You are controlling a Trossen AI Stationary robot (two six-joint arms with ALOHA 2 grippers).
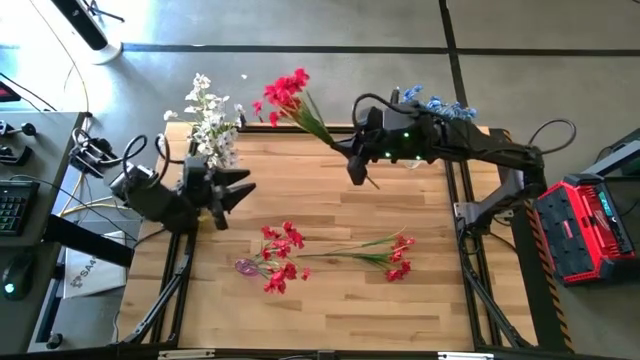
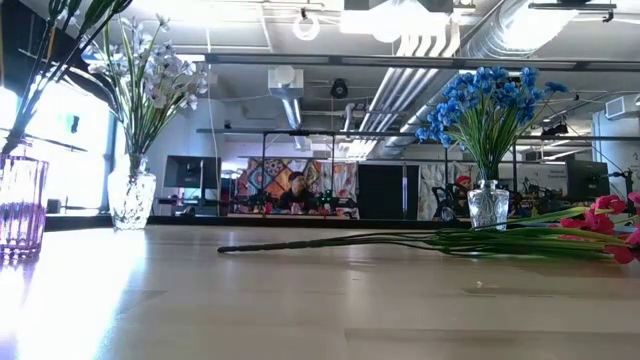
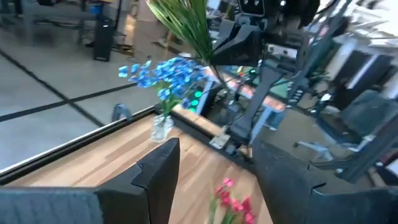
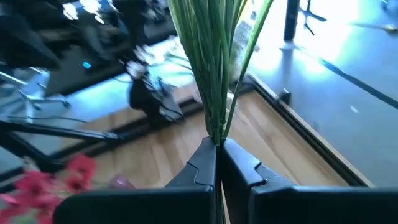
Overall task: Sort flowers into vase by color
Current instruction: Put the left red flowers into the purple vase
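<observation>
Pale wooden slatted table point(image 1: 330, 300) in grey-floored workshop; left gripper point(image 1: 238, 187) jaws apart, right gripper point(image 1: 357, 170) clamped on red-blossomed green-stemmed sprigs point(image 1: 296, 100).

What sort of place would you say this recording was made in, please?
Probably a robotics lab or open workshop: a wooden table carries two arms sorting artificial flowers, exposed ceiling ducts run overhead, a keyboard sits on a side desk, and a red equipment case stands beside the rig.

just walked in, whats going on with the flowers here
The right hand is shut on a bunch of red flowers, held by the stems above the table's far side. The left hand is open and empty near the white flowers in their vase. The blue flowers are already in a vase. More red flowers lie on the table.
</observation>
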